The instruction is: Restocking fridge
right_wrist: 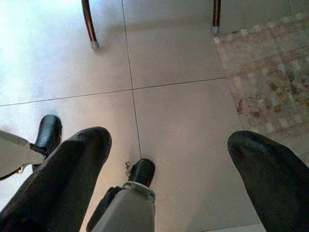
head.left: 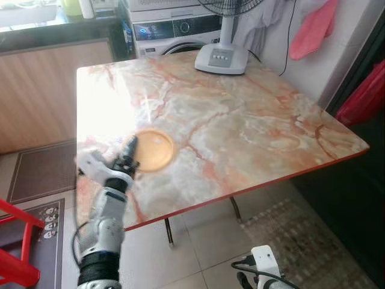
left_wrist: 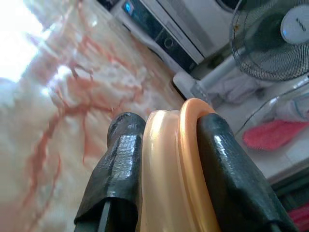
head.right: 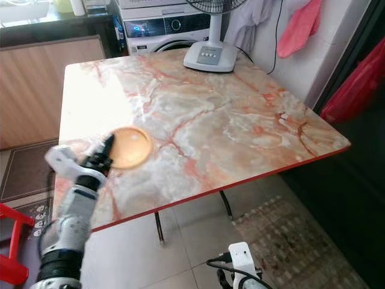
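An orange round lid [head.left: 153, 150] is held over the near left part of the marble table [head.left: 252, 120]. My left gripper [head.left: 130, 148] is shut on the lid's left edge. In the left wrist view the two black fingers [left_wrist: 120, 164] pinch the lid's orange rim [left_wrist: 186, 159] between them. My right gripper [right_wrist: 166, 159] hangs low beside the table, open, pointing down at the tiled floor [right_wrist: 183, 53] with nothing between its fingers.
A white fan base [head.left: 221, 58] stands at the table's far edge, a washing machine [head.left: 174, 30] behind it. Pink cloth [head.left: 313, 27] hangs on the right wall. A patterned rug [head.left: 301, 241] lies on the floor under the table's right side; a red stool [head.left: 15, 253] stands at left.
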`<state>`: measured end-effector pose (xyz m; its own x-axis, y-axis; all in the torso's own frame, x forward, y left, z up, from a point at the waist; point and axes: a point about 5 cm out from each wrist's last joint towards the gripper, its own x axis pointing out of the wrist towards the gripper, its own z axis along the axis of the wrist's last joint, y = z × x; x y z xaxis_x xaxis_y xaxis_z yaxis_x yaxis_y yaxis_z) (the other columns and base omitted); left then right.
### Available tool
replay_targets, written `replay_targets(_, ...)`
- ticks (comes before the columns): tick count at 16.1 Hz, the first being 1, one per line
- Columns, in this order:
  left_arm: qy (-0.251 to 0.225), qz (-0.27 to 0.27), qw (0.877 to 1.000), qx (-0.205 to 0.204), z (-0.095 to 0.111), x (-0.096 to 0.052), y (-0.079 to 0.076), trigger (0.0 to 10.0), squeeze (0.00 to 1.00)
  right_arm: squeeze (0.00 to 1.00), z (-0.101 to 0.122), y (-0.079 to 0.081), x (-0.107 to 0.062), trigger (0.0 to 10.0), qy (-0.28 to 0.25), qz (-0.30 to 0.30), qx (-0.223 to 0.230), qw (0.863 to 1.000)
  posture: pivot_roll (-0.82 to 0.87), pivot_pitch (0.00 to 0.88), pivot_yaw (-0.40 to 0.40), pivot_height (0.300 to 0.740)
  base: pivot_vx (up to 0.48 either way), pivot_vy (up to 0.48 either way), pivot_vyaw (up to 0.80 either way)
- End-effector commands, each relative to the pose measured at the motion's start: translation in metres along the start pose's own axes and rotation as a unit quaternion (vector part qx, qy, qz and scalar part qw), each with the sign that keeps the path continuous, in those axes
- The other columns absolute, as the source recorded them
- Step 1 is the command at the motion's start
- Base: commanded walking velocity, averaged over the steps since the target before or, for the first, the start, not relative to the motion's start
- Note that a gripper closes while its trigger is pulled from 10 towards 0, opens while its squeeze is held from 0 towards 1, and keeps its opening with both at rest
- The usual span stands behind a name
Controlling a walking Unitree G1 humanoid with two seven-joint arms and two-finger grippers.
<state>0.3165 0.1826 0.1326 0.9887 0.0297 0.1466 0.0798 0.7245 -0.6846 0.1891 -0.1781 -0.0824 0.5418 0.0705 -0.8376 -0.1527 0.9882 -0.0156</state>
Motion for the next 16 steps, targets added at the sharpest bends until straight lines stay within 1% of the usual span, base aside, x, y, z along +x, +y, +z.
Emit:
replay_targets(1,-0.020,0.010,1.000,0.001,0.013,-0.007,0.003,10.0,0.00,0.00,0.001,-0.002,0.000,10.0,-0.004,-0.006,0.013,1.000,0.05,0.000,-0.015,0.740,0.000,0.000,0.00)
replay_targets(3,-0.026,0.020,0.999,0.009,0.020,-0.013,0.009,10.0,0.00,0.00,0.001,-0.002,0.000,10.0,-0.005,-0.007,0.014,1.000,0.06,0.000,-0.015,0.740,0.000,0.000,0.00)
replay_targets(5,-0.036,0.036,0.999,0.021,0.026,-0.008,0.014,10.0,0.00,0.00,0.002,-0.002,0.000,10.0,-0.006,-0.007,0.018,1.000,0.06,0.000,-0.014,0.740,0.000,0.000,0.00)
replay_targets(7,-0.040,0.042,0.998,0.018,0.027,-0.004,0.010,10.0,0.00,0.00,0.001,-0.001,0.000,10.0,-0.005,-0.008,0.020,1.000,0.06,0.000,-0.002,0.740,0.000,0.000,0.00)
replay_targets(9,-0.029,0.033,0.999,0.024,0.025,-0.002,0.004,10.0,0.00,0.00,0.000,0.002,0.000,10.0,-0.005,-0.011,0.028,1.000,0.07,0.000,0.020,0.740,0.000,0.000,0.00)
replay_targets(12,-0.020,0.035,0.999,0.030,0.026,0.000,0.008,10.0,0.00,0.00,0.000,0.010,0.001,10.0,-0.006,-0.007,0.043,0.999,0.07,0.000,0.062,0.740,0.000,0.000,0.00)
replay_targets(16,-0.010,0.021,0.999,0.041,0.030,0.007,0.004,10.0,0.00,0.00,0.000,0.020,0.003,10.0,-0.010,-0.003,0.060,0.998,0.07,0.000,0.114,0.740,0.000,0.000,0.00)
